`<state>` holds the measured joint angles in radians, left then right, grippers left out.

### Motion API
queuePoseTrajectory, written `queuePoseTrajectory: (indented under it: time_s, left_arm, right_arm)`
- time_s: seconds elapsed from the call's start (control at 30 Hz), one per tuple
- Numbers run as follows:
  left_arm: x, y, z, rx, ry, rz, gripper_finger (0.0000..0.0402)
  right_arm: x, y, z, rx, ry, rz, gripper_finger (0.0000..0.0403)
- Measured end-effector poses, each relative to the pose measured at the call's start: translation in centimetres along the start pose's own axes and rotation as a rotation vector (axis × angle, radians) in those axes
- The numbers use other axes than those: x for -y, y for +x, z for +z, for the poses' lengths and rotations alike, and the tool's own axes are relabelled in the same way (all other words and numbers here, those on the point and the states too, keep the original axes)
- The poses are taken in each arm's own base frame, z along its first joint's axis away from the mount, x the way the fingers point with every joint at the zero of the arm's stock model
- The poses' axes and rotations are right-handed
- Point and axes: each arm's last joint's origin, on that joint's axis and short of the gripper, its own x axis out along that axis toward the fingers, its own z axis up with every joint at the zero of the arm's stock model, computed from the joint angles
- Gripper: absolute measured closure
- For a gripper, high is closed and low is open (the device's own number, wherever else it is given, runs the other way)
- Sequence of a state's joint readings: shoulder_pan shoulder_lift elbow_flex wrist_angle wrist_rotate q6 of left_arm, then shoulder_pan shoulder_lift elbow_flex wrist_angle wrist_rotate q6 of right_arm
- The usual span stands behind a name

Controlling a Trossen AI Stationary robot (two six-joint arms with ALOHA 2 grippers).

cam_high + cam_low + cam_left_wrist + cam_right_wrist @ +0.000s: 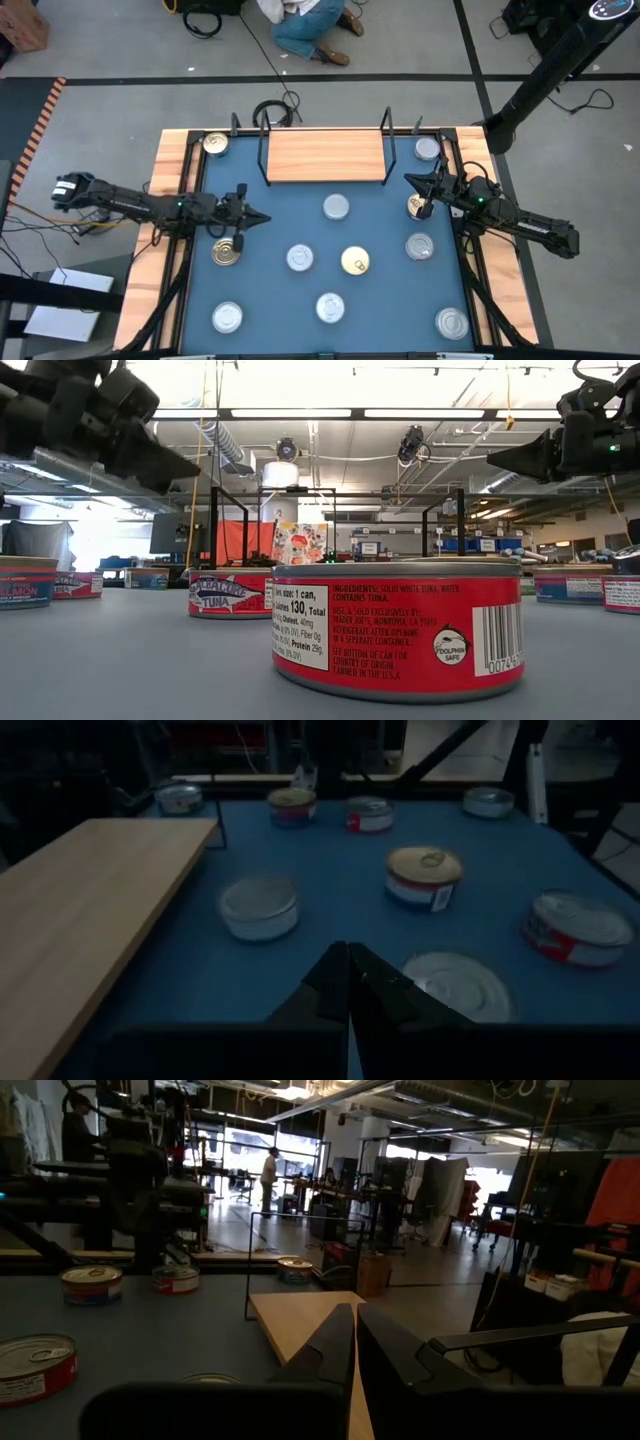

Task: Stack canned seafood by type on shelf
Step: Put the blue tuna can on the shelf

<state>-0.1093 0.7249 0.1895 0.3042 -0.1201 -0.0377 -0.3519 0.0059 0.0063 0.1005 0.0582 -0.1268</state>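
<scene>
Eleven upright tins (354,262); shelf (325,155) bare, long axis left-right.

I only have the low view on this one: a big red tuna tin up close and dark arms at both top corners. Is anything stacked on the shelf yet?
Observer: No. From above, the shelf is bare, with nothing on its board.
Operator: Is either claw holding something?
Observer: Not the left one. The left claw is shut and empty over the blue table, beside a gold-lidded tin.
Operator: And the right one?
Observer: The right claw is shut and empty too. It points at the shelf's right end, close to another gold-lidded tin.
</scene>
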Motion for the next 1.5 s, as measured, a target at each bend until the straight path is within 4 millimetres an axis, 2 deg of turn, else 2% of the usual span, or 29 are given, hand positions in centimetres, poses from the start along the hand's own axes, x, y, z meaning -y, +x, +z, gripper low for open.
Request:
queuePoseTrajectory:
  time_s: [0.23,0.43,0.63,0.9,1.07,1.3,1.37,1.5]
  left_arm:
    - [0.8,1.0,3.3,-0.025,0.069,-0.029,0.0394]
    - [1.4,2.0,4.9,-0.111,0.125,-0.051,0.0394]
    - [1.7,3.2,5.2,-0.17,0.123,-0.055,0.0394]
    - [1.9,4.3,3.8,-0.269,0.049,-0.05,0.0394]
    - [2.2,4.8,3.2,-0.32,-0.033,-0.119,0.0394]
    - [2.3,5.6,2.5,-0.346,-0.048,-0.125,0.0394]
    - [2.1,6.0,2.7,-0.342,-0.054,-0.107,0.0394]
    - [1.7,7.2,4.5,-0.312,-0.088,-0.076,0.0394]
  right_arm:
    - [0.0,0.0,0.0,0.0,0.0,0.0,0.0375]
    - [0.0,0.0,0.0,0.0,0.0,0.0,0.0375]
    - [0.0,0.0,0.0,0.0,0.0,0.0,0.0375]
    - [0.0,0.0,0.0,0.0,0.0,0.0,0.0375]
    - [0.0,0.0,0.0,0.0,0.0,0.0,0.0375]
    - [0.0,0.0,0.0,0.001,0.0,0.0,0.0375]
    - [0.0,0.0,0.0,0.001,0.0,0.0,0.0375]
    - [0.0,0.0,0.0,0.001,0.0,0.0,0.0375]
